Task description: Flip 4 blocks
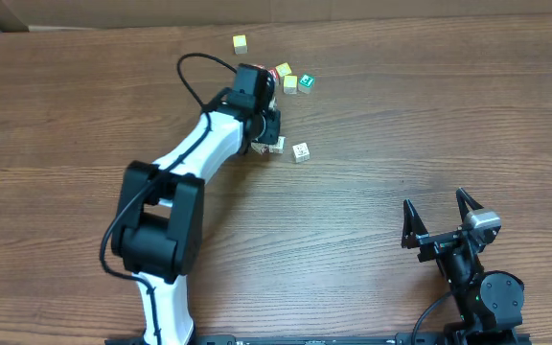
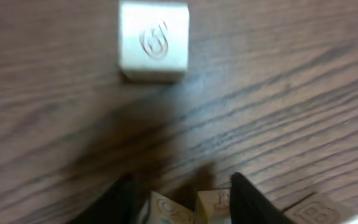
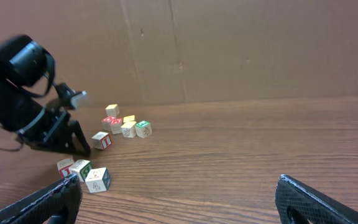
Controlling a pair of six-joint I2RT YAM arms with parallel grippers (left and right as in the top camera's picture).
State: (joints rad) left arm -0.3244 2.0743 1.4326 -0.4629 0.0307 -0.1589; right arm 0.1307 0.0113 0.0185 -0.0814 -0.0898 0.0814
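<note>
Straddling blocks (image 2: 166,213), left end effector (image 2: 182,179) part-open, grip unclear; right end effector (image 3: 178,182) agape, empty; nearby block (image 2: 153,42) mark S-like.

Table (image 1: 372,105): wood-grain top, mid to dark brown, with the grain running side to side. It fills nearly the whole overhead view and has a matt surface with a faint sheen. Backdrop: cardboard wall (image 3: 260,50), plain tan-brown, standing upright along the table's far edge, with vertical creases (image 3: 178,50) and a few small marks. From above it shows as a paler strip across the top edge and upper-left corner. Light: even and diffuse; shadows on the table are soft-edged.
</note>
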